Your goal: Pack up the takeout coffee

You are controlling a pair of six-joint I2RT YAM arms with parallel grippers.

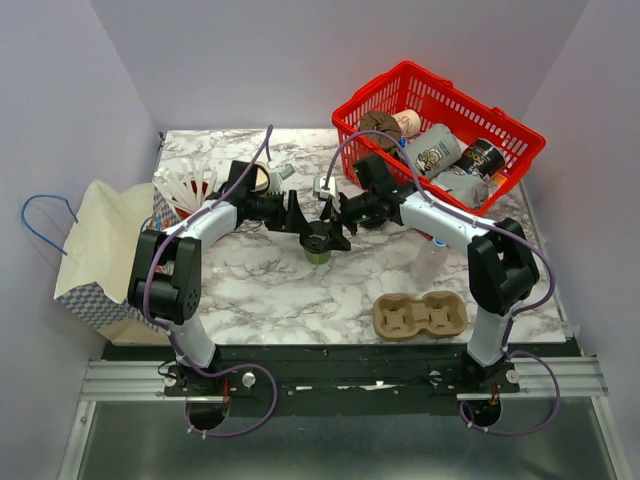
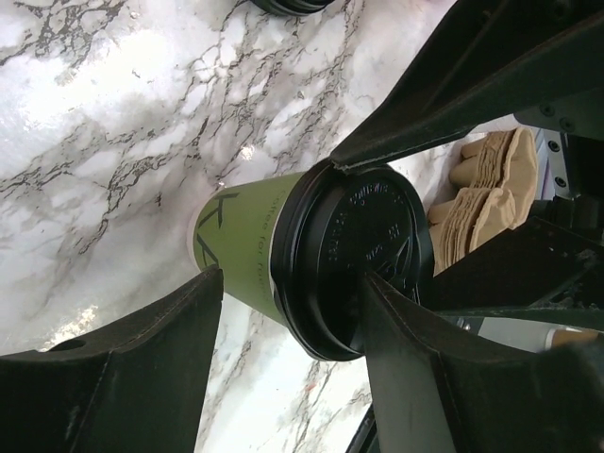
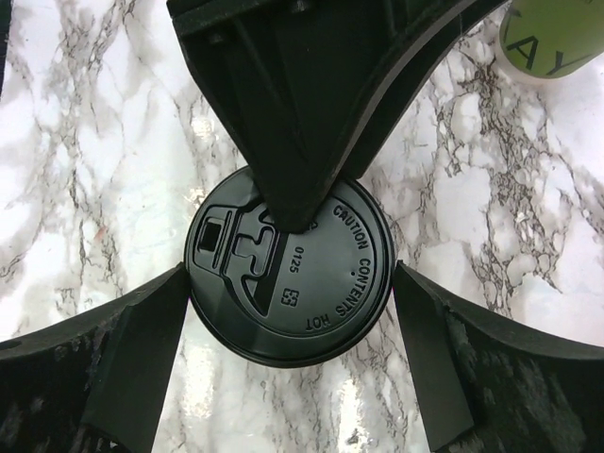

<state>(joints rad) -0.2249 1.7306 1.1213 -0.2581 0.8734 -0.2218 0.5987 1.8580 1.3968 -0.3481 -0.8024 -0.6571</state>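
The takeout coffee [image 1: 318, 247] stands upright mid-table, an olive-green paper cup [image 2: 241, 236] with its black lid [image 3: 311, 274] on. My left gripper [image 2: 293, 278] comes in from the left, rolled on its side. One fingertip [image 2: 377, 293] lies on top of the lid and the other [image 2: 203, 283] rests against the green wall. My right gripper [image 3: 291, 283] hangs over the cup from the right. It is open, its fingers flanking the lid's rim with slight gaps.
A cardboard cup carrier [image 1: 420, 317] lies at the front right, with a clear bottle [image 1: 430, 262] behind it. A red basket [image 1: 440, 120] of goods fills the back right. A paper bag [image 1: 100, 250] stands at the left edge. A second, lidless green cup [image 3: 552, 38] stands nearby.
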